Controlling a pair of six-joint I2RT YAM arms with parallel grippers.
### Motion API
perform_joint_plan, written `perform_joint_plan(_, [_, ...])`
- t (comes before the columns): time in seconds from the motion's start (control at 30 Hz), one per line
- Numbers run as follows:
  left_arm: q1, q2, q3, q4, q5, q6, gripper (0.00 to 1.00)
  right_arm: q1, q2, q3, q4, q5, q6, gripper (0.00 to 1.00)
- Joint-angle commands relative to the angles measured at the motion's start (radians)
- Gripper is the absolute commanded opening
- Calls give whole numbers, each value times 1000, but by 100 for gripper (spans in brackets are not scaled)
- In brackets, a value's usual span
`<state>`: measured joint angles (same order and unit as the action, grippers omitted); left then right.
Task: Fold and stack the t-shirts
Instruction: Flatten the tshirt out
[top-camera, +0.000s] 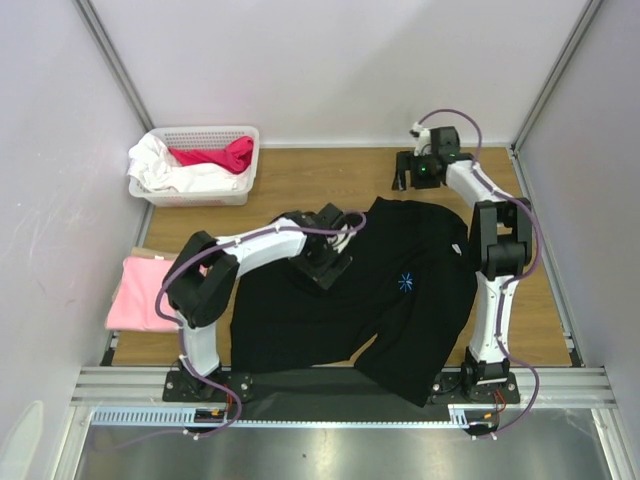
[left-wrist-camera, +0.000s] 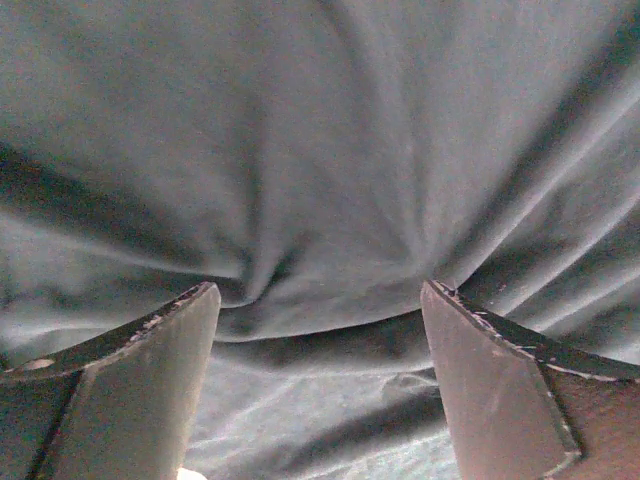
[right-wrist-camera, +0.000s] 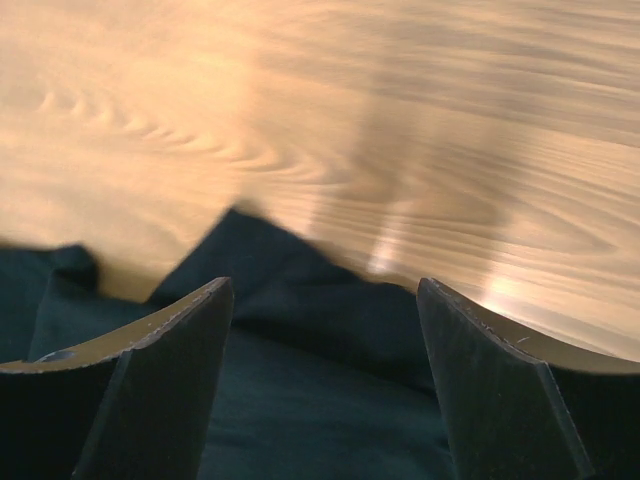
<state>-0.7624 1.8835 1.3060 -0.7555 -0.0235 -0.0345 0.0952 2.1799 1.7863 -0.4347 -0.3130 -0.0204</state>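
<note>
Wood-grain table (top-camera: 320, 180), rumpled black t-shirt (top-camera: 400, 320), folded pink t-shirt (top-camera: 140, 295)

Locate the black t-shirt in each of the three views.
Top external: black t-shirt spread mid-picture, hem hanging over the near edge.
Left wrist: fills the whole picture, wrinkled.
Right wrist: along the bottom.
Shared landmark: wooden table, in the top and right wrist views only.

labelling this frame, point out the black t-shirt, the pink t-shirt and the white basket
black t-shirt (top-camera: 300, 320): top external view, lower body panel
pink t-shirt (top-camera: 135, 295): top external view, middle of the folded cloth
white basket (top-camera: 190, 197): top external view, near wall
</note>
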Motion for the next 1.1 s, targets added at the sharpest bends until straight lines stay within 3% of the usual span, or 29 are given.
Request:
perform_joint_plan(0.0, [66,-90,137,-33,-24,-53,90,44,11,29,-33,-12,-96,81])
perform_joint_plan(0.33, [278,-136,246,10,-72,-174,93,116,-182,-281,40,124,-10,73])
perform_joint_plan(0.63, [307,-123,265,47,-56,-188,93,195,-207,-447,-27,265,4,63])
perform_joint_plan(0.9, [311,-115,277,93,2,-159,92,215,-428,-714,-119,293,128,63])
perform_joint_plan(1.07, [308,-93,300,163,89,-147,92,236,-512,-797,-190,278,218,63])
